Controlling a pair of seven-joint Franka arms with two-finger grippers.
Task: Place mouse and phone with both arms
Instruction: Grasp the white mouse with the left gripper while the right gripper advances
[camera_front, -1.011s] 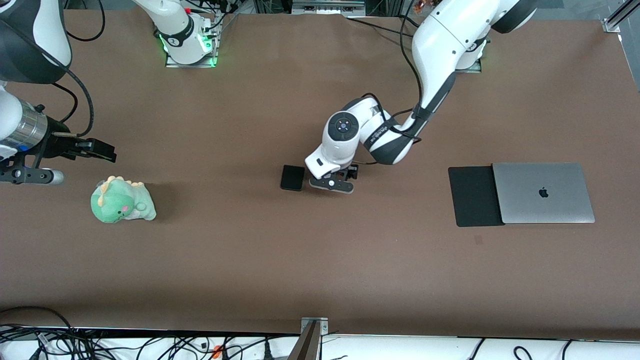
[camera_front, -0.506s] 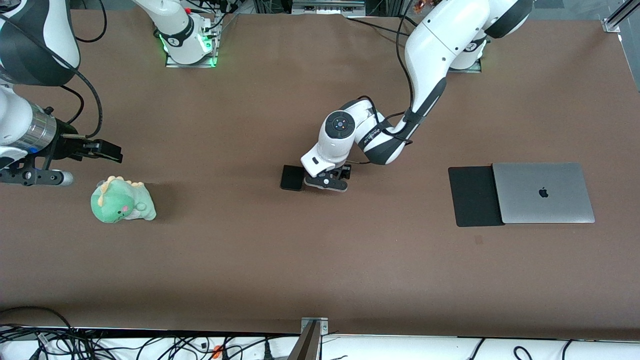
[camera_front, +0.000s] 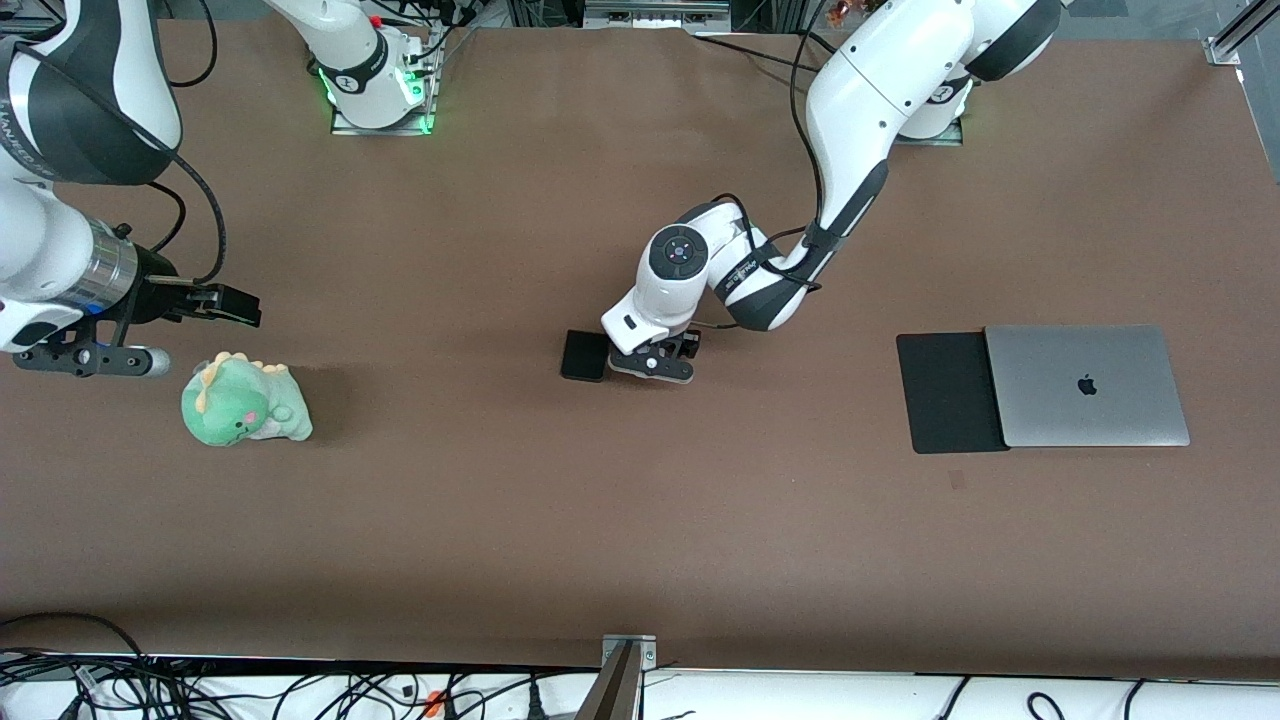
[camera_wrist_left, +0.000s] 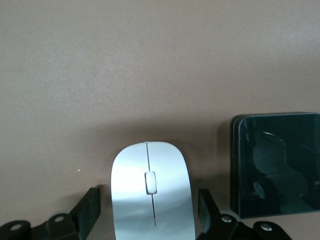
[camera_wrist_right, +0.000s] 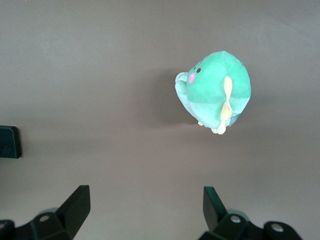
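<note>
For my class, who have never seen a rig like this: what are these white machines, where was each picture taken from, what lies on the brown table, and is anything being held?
Two white robot arms work at a brown table. One picture looks down from high across the table; the other two come from cameras on the arms' wrists. The left gripper is low at mid-table, its open fingers on either side of the white mouse, not visibly squeezing it. The black phone lies flat beside the mouse. The right gripper hangs open and empty over the table near a green plush dinosaur. Toward the left arm's end lies a closed laptop, its edge overlapping a black mat.
</note>
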